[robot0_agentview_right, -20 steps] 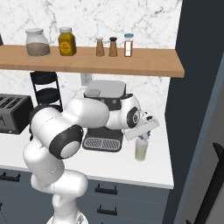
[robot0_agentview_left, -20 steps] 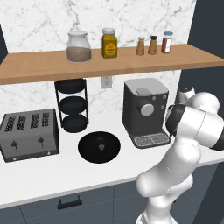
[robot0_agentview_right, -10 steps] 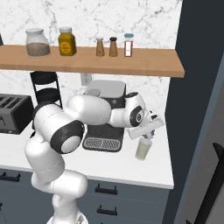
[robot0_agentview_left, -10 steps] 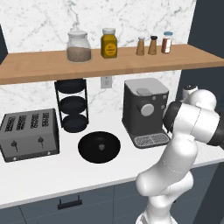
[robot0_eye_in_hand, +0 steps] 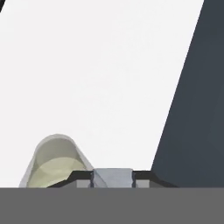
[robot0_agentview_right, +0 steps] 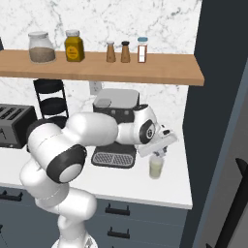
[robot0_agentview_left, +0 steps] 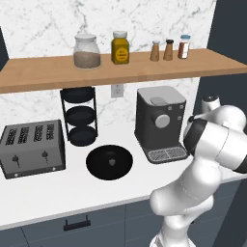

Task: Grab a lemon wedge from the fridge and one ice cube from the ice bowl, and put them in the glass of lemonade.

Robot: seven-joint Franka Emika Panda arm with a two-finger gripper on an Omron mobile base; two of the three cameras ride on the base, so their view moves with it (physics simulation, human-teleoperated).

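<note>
In the right base view, a toaster (robot0_agentview_right: pixel 14 127) is sitting at the 9 o'clock edge of the white table (robot0_agentview_right: pixel 169 186), with a black tiered rack (robot0_agentview_right: pixel 51 99) just to its right. The coffee machine (robot0_agentview_right: pixel 116 104) is standing at the middle, partly behind the white arm. Further right, the gripper (robot0_agentview_right: pixel 160 154) is hanging directly over the glass of lemonade (robot0_agentview_right: pixel 156 167), which is standing on the table at 4 o'clock from the machine. In the hand view the jaws are clenched on a pale, clear ice cube (robot0_eye_in_hand: pixel 113 178), with the glass at 9 o'clock of it. The fridge (robot0_agentview_right: pixel 220 121) is rising along the 3 o'clock side.
</note>
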